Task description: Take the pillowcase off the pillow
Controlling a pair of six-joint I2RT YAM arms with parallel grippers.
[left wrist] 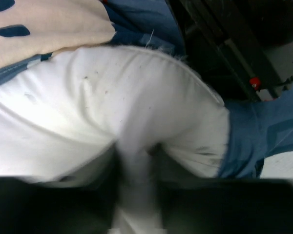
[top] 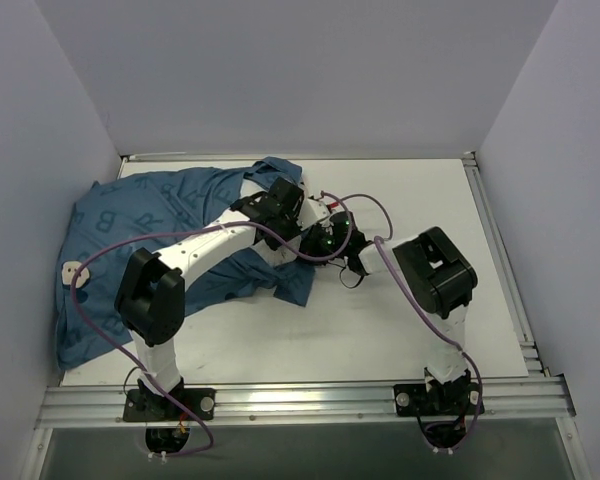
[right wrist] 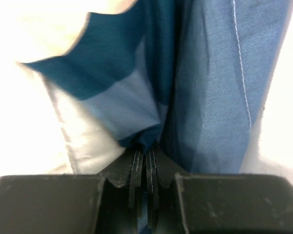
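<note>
The blue printed pillowcase lies crumpled over the left half of the table. In the top view the pillow is partly hidden under it and the arms. In the left wrist view the white pillow bulges out of the pillowcase opening. My left gripper is closing on a pinch of the pillow's white cloth. My left gripper meets my right gripper at the case's right end. My right gripper is shut on a fold of the blue pillowcase.
The white table is walled at the back and both sides, with a metal rail along the near edge. Purple cables loop off both arms. My right arm's black body is close beside the left gripper.
</note>
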